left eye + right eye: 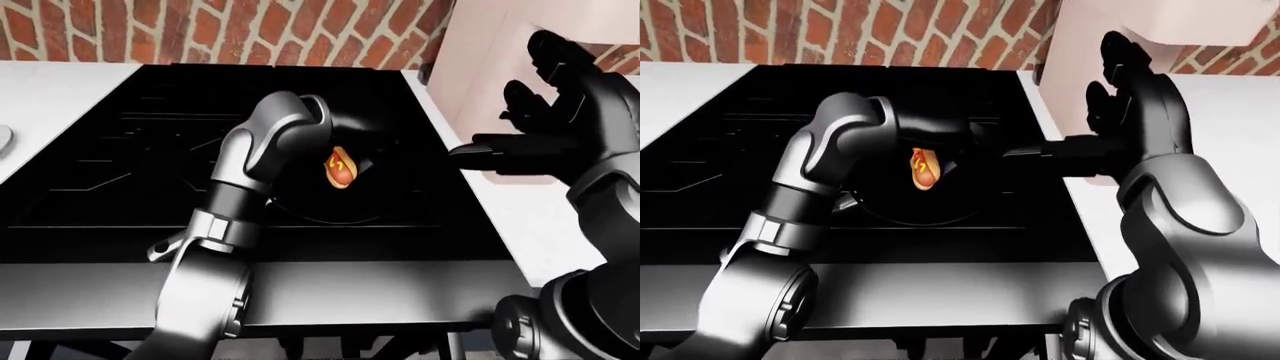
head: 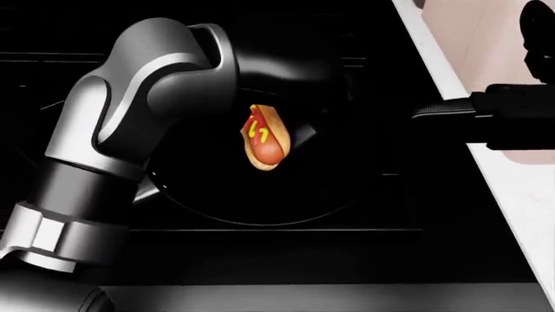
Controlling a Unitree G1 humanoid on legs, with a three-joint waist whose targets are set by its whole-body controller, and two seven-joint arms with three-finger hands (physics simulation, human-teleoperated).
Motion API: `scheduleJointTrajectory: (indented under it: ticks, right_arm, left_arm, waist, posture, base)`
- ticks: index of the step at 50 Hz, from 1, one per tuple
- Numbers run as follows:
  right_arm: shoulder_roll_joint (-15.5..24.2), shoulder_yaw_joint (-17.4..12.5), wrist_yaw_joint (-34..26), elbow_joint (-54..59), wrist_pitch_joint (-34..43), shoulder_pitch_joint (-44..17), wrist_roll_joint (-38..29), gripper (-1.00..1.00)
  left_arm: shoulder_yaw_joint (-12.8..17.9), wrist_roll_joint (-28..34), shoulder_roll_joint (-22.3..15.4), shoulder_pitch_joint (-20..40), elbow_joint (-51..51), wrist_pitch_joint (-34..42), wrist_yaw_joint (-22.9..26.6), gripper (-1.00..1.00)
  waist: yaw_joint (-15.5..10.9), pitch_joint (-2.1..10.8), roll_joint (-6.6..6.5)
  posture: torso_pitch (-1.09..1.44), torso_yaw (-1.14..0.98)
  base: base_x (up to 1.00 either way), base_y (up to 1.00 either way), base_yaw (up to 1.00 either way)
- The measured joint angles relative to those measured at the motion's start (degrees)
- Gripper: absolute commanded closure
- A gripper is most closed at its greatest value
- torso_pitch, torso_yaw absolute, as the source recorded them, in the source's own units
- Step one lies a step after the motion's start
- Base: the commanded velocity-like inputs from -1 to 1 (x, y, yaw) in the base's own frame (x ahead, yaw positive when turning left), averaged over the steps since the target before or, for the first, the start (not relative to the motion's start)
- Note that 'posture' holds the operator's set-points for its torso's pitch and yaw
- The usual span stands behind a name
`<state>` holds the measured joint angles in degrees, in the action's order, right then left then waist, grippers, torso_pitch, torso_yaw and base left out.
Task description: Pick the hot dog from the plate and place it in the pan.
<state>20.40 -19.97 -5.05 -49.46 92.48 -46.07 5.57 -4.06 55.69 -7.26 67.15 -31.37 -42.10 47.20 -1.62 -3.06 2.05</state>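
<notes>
The hot dog [image 2: 265, 142], a sausage in a bun with a yellow mustard line, hangs tilted over the round black pan [image 2: 260, 218] on the black stove [image 1: 120, 150]. My left hand [image 1: 352, 160] is black and hard to tell from the stove; it reaches in from my bent left arm and seems shut on the hot dog, with one dark finger [image 2: 304, 135] showing at its right side. My right hand [image 1: 520, 127] is raised over the right counter with its fingers spread, open and empty, to the right of the pan.
White counters [image 1: 540, 217] flank the stove on both sides. A pale pink box [image 1: 480, 45] stands at the top right behind my right hand. The rim of a plate [image 1: 3, 139] shows at the left edge. A brick wall [image 1: 200, 30] runs along the top.
</notes>
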Motion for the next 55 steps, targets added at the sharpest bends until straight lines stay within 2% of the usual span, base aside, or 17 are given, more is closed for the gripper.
scheduleJointTrajectory:
  ticks: [3,5,9,10,14,15,22,28,32,33,34,45,51,54,55]
  right_arm:
    - [-0.1,0.0,0.0,-0.2,0.0,0.2,0.0,-1.00]
    - [-0.1,0.0,0.0,-0.3,0.0,0.2,0.0,-1.00]
    - [0.0,0.0,-0.1,-0.3,0.0,0.0,-0.1,-1.00]
    - [0.0,0.0,-0.1,-0.2,0.0,-0.1,-0.2,-1.00]
    - [-0.2,0.2,-0.1,-0.1,0.0,0.0,-0.3,-1.00]
    - [-0.2,0.2,-0.1,0.1,-0.1,0.1,-0.3,-1.00]
    - [-0.3,0.2,-0.1,0.1,-0.1,0.2,-0.2,-1.00]
    - [-0.5,0.1,0.0,-0.1,-0.5,0.8,-0.3,-1.00]
    - [-0.7,0.2,0.1,-0.3,-0.5,1.1,-0.3,-1.00]
    - [-0.7,0.3,0.1,-0.2,-0.5,1.1,-0.2,-1.00]
    - [-0.7,0.3,0.1,-0.3,-0.5,1.1,-0.2,-1.00]
    - [-0.8,0.3,0.3,-0.5,-0.1,0.7,-0.2,-1.00]
    - [-0.8,0.4,0.2,-0.6,0.0,0.4,-0.3,-1.00]
    - [-0.5,0.5,0.2,-0.1,0.0,-0.3,-0.4,-1.00]
    - [-0.3,0.7,0.2,0.2,0.0,-0.6,-0.4,-1.00]
  left_arm:
    - [0.1,-0.2,0.1,-0.6,1.1,0.1,0.6,1.00]
    - [0.2,-0.5,0.2,-0.8,1.8,0.3,1.1,0.78]
    - [0.0,-1.5,0.3,-0.9,2.1,0.5,2.3,0.69]
    - [0.0,-1.7,0.4,-0.9,2.1,0.6,2.5,0.58]
    - [-0.1,-2.2,0.5,-1.1,2.3,0.8,3.1,0.45]
    - [-0.1,-2.3,0.5,-1.0,2.0,0.8,3.1,0.29]
    - [-0.1,-2.3,0.2,-1.4,2.4,1.0,3.6,0.33]
    - [0.1,-2.5,-0.1,-1.3,2.5,1.0,4.3,0.24]
    - [0.1,-2.8,-0.1,-1.3,2.6,1.2,4.9,0.08]
    - [0.1,-2.9,-0.2,-1.3,2.5,1.2,5.0,-0.09]
    - [0.1,-3.0,-0.2,-1.3,2.4,1.3,5.3,-0.12]
    - [0.4,-3.2,-1.3,0.2,1.1,1.6,6.1,-0.26]
    - [0.7,-3.2,-2.0,2.4,-1.0,1.8,5.3,-0.62]
    - [1.0,-3.2,-2.4,3.6,-2.0,2.1,5.0,-0.95]
    - [1.0,-3.3,-2.6,4.0,-2.3,2.2,5.0,-1.00]
  waist:
    - [0.0,0.07,-0.04]
    - [0.0,0.11,-0.07]
    - [0.0,0.17,-0.10]
    - [0.0,0.19,-0.10]
    - [0.0,0.19,-0.06]
    - [0.0,0.18,-0.04]
    - [0.0,0.07,-0.07]
    - [0.0,0.06,-0.05]
    - [0.0,0.03,-0.09]
    - [0.0,0.01,-0.10]
    - [0.0,-0.02,-0.10]
    - [0.0,-0.18,-0.06]
    - [0.2,-0.21,-0.06]
    - [0.2,-0.23,-0.12]
    - [0.2,-0.25,-0.13]
  posture:
    - [0.00,0.00]
    - [0.00,0.00]
    - [0.00,0.00]
    - [0.00,0.00]
    - [0.00,0.00]
    - [0.00,0.00]
    - [0.00,0.00]
    - [0.00,0.00]
    - [0.00,0.00]
    - [0.00,0.00]
    - [0.00,0.00]
    - [0.00,0.00]
    - [0.00,0.00]
    - [0.00,0.00]
    - [0.00,0.00]
  base:
    - [0.00,0.00,0.00]
    - [0.00,0.00,0.00]
    - [0.00,0.00,0.00]
    - [0.00,0.00,0.00]
    - [0.00,0.00,0.00]
    - [0.00,0.00,0.00]
    - [0.00,0.00,0.00]
    - [0.00,0.00,0.00]
    - [0.00,0.00,0.00]
    - [0.00,0.00,0.00]
    - [0.00,0.00,0.00]
    - [0.00,0.00,0.00]
    - [0.00,0.00,0.00]
    - [0.00,0.00,0.00]
    - [0.00,0.00,0.00]
